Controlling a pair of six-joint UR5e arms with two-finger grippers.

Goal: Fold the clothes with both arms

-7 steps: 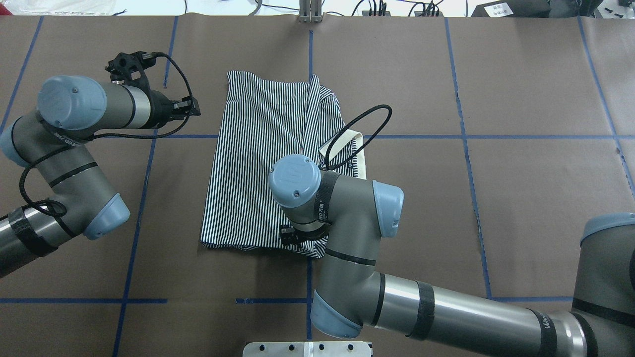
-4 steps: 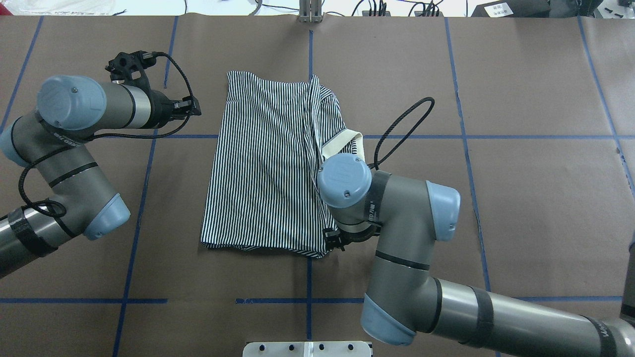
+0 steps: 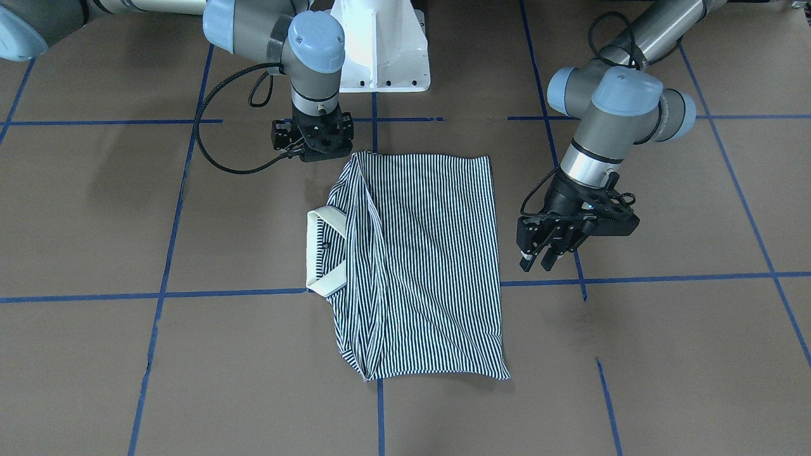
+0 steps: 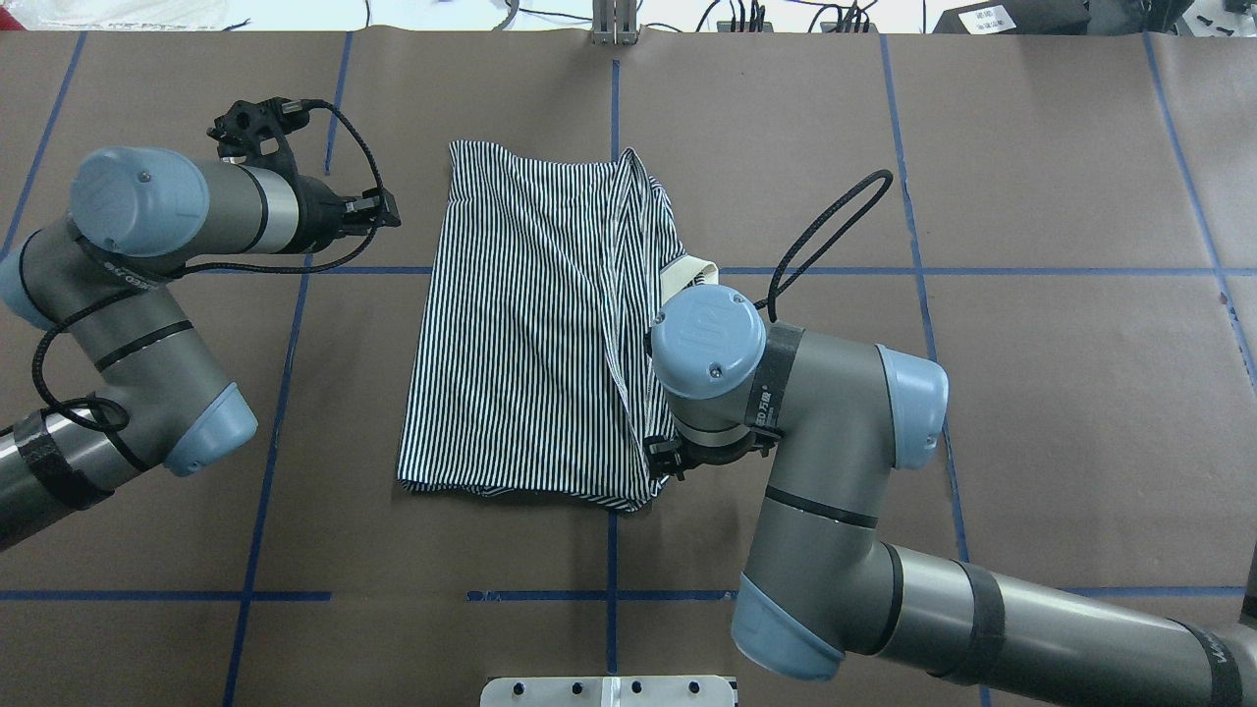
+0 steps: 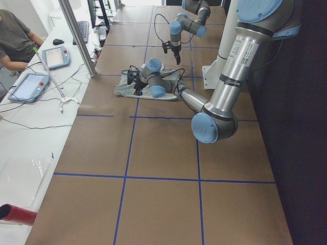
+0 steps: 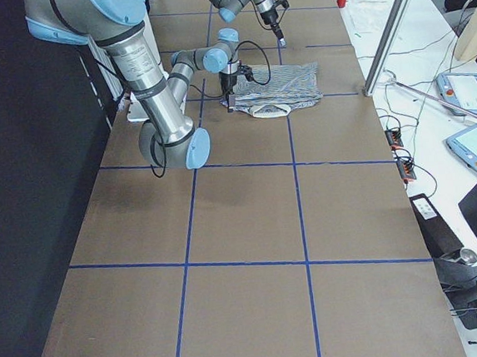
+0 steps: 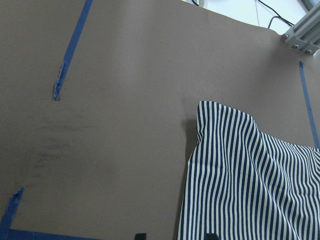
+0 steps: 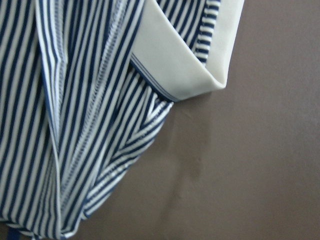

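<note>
The striped polo shirt (image 4: 530,324) lies folded flat at the table's middle, its cream collar (image 3: 317,253) sticking out on my right side. The left wrist view shows its far corner (image 7: 250,190); the right wrist view shows the collar (image 8: 185,60) and a folded sleeve edge. My right gripper (image 3: 315,155) points down just beside the shirt's near corner, off the cloth, holding nothing; its jaws look spread. It shows under the wrist in the overhead view (image 4: 666,462). My left gripper (image 3: 537,263) hovers open and empty beside the shirt's left edge (image 4: 385,209).
The white pedestal base (image 3: 380,50) stands at the table's near edge. Blue tape lines (image 4: 275,393) grid the brown table cover. A metal post (image 4: 614,25) stands at the far edge. A bench with tablets (image 5: 30,84) and a seated person (image 5: 15,35) lie beyond it.
My right arm has swung to the right, its gripper going from over the shirt's near edge to beside its near right corner. The shirt stays flat. The left arm has not moved.
</note>
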